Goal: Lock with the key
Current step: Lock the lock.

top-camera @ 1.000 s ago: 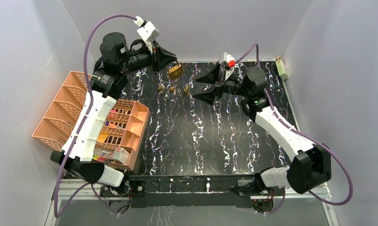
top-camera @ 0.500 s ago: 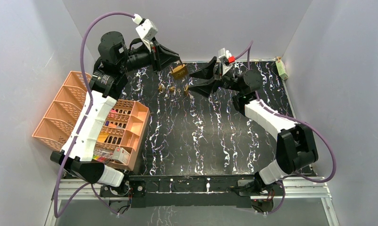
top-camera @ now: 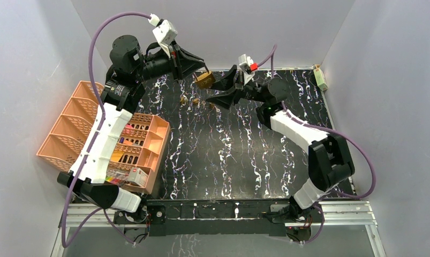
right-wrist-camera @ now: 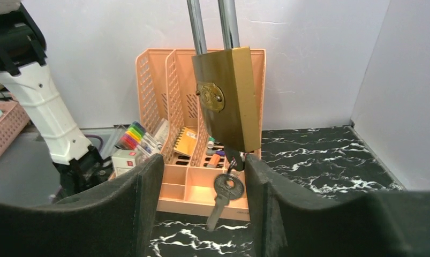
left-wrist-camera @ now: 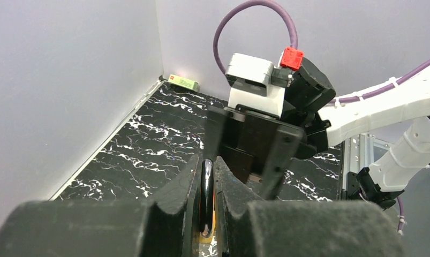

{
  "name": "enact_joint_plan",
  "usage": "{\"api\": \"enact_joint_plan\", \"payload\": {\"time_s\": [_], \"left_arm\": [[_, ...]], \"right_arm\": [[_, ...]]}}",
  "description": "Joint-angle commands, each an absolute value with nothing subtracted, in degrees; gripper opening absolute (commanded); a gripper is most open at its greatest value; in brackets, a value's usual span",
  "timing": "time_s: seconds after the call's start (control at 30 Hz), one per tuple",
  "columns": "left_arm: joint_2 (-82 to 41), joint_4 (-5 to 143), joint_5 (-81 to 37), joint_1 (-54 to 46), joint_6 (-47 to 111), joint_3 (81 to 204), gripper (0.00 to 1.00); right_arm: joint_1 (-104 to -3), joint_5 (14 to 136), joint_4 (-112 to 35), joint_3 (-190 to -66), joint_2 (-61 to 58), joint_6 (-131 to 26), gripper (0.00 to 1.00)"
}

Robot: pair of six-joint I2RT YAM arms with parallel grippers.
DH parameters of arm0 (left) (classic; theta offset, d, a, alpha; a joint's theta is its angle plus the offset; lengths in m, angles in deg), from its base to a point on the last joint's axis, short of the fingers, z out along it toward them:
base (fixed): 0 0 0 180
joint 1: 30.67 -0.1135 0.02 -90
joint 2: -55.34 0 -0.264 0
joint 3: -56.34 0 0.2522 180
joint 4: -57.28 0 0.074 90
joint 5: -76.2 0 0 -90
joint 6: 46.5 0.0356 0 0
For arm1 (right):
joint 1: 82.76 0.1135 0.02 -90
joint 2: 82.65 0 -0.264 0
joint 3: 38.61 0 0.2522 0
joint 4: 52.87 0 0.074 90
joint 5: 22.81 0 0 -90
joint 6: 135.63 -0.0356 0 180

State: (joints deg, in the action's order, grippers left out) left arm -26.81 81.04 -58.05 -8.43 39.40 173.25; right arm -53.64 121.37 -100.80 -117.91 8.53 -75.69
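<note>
Progress is early: our left tool (left-wrist-camera: 207,199) clenches the rectangular brass padlock (right-wrist-camera: 223,99) by its steel shackle (right-wrist-camera: 228,21), aloft at twelve o'clock over the black marbled counter (top-camera: 228,160). Our right tool (right-wrist-camera: 203,206) stands released around the dangling silver key (right-wrist-camera: 223,193), which we judge not yet turned.

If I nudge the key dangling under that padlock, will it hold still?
Probably not: the key hangs loose below the padlock, so it likely swings. The padlock, pinched only by its shackle in the left gripper, may sway too.
</note>
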Motion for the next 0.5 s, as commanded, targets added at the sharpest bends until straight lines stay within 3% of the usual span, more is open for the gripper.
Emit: {"api": "enact_joint_plan", "payload": {"time_s": [0.0, 0.07, 0.17, 0.47], "left_arm": [[-24.5, 75.7, -59.3, -8.3, 38.8, 175.0, 0.0], [-24.5, 76.2, -59.1, -8.3, 39.3, 175.3, 0.0], [-24.8, 77.7, -58.4, -8.3, 40.7, 176.6, 0.0], [-25.1, 76.7, -59.6, -10.0, 40.6, 179.5, 0.0]], "right_arm": [[-53.1, 120.7, -103.9, -122.6, 10.5, -76.5, 0.5], [-53.1, 121.5, -101.0, -124.3, 11.6, -77.3, 0.01], [-53.2, 123.0, -97.1, -122.3, 10.9, -75.4, 0.0], [-55.8, 121.1, -98.8, -99.8, 2.4, -71.2, 0.0]]}}
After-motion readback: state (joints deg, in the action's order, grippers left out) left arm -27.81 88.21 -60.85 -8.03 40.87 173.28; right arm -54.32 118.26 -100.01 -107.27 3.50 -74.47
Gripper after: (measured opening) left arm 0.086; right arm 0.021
